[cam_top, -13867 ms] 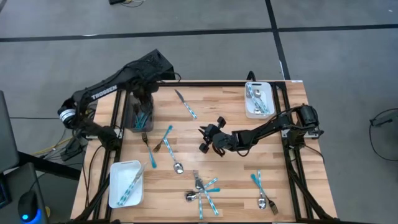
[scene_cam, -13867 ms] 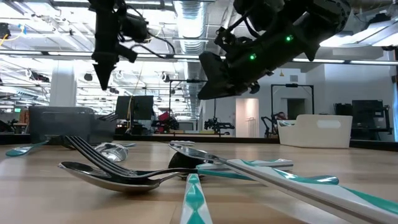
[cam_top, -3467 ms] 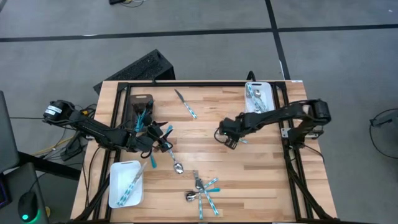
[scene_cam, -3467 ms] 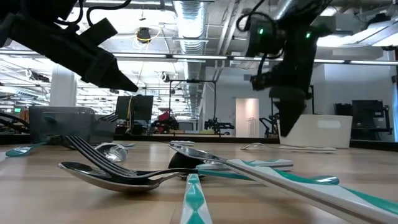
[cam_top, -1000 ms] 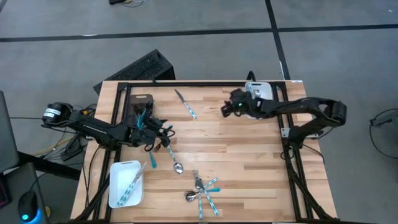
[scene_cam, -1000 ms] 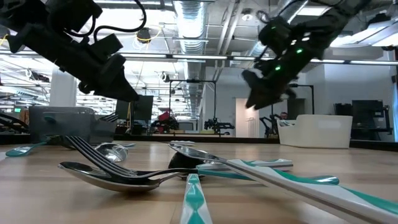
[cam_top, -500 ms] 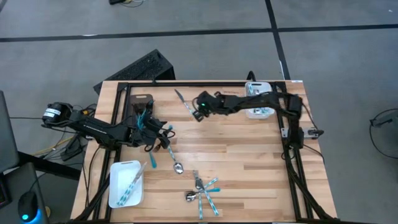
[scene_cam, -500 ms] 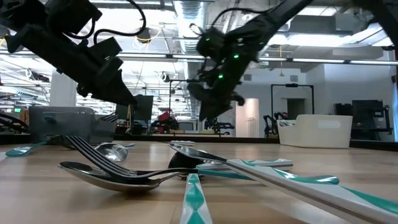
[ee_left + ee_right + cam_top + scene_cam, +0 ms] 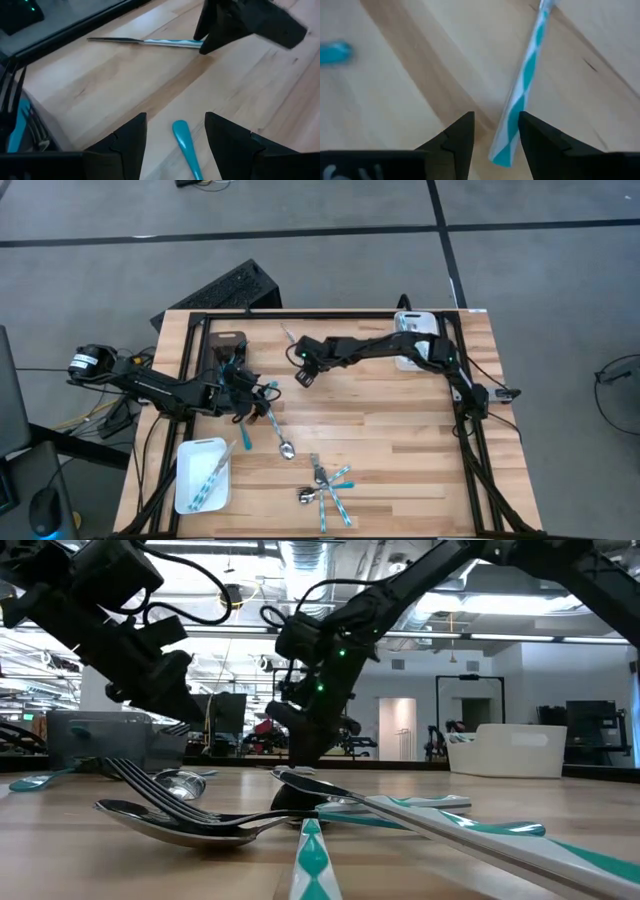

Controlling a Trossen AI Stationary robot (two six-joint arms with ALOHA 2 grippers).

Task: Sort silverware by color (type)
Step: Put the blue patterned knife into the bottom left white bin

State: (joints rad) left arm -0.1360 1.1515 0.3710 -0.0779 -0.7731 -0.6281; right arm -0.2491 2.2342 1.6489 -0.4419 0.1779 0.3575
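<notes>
A knife with a teal-and-white striped handle lies on the table's far middle; its blade tip shows past my right gripper. That gripper is open, slanting down, with one finger on either side of the handle's free end. My left gripper stands open beside the dark grey tray. The teal handle end of a spoon lies on the wood between and just ahead of its fingers. The left wrist view also shows the knife.
A loose spoon and a heap of silverware lie toward the near edge. A white tray with teal pieces sits near left, and another white tray far right under my right arm. Forks stand in the dark grey tray.
My right gripper has swung from the far-right white tray toward the table's left along the far side. It has come down and tipped steeper over the knife's handle end. The knife has not moved.
</notes>
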